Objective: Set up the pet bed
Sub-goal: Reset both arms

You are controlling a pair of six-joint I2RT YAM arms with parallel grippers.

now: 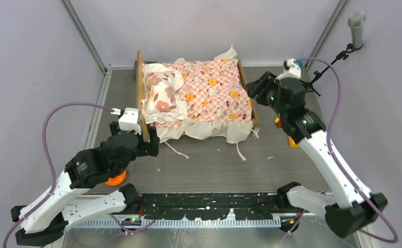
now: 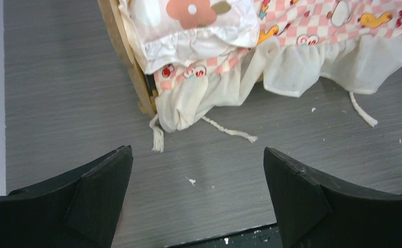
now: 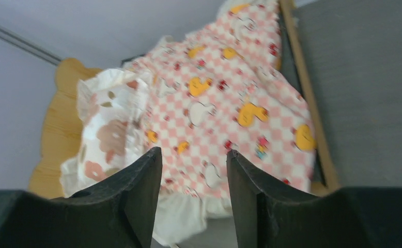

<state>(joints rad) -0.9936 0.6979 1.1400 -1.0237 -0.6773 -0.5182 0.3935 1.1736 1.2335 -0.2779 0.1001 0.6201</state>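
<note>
Surface: grey wood-grain table [image 1: 214,165] inside pale lilac walls, with metal rails along its left and far-right edges.
Bed: small tan wooden pet bed frame [image 3: 57,129] sits toward the far middle of the table, its wavy-topped headboard on the left.
Cover: pink-checkered ruffled sheet [image 1: 214,93] with ducks and cherries is spread over the bed. Its cream frill hangs over the near edge onto the table.
Pillow: floral ruffled pillow [image 1: 161,95] lies on the sheet against the headboard.
Hidden: the mattress is covered by the sheet. Only the headboard, the right rail and a bit of the near-left corner post show.
Cords: thin white tie cords [image 2: 230,132] trail from the frill onto the table.
Left gripper [image 2: 197,151]: spread wide with nothing in it, hovering over bare table just near of the bed's near-left corner.
Right gripper [image 3: 193,151]: at the right side of the bed and pointing across it. Its fingers are parted with nothing between them, and the wrist view is blurred.
Orange disc [image 1: 116,180]: on the near-left table, mostly hidden under the left arm.
Small yellow-orange item [image 1: 293,140]: behind the right arm, too hidden to make out.
Microphone [image 1: 356,28]: on a stand at the far right.
</note>
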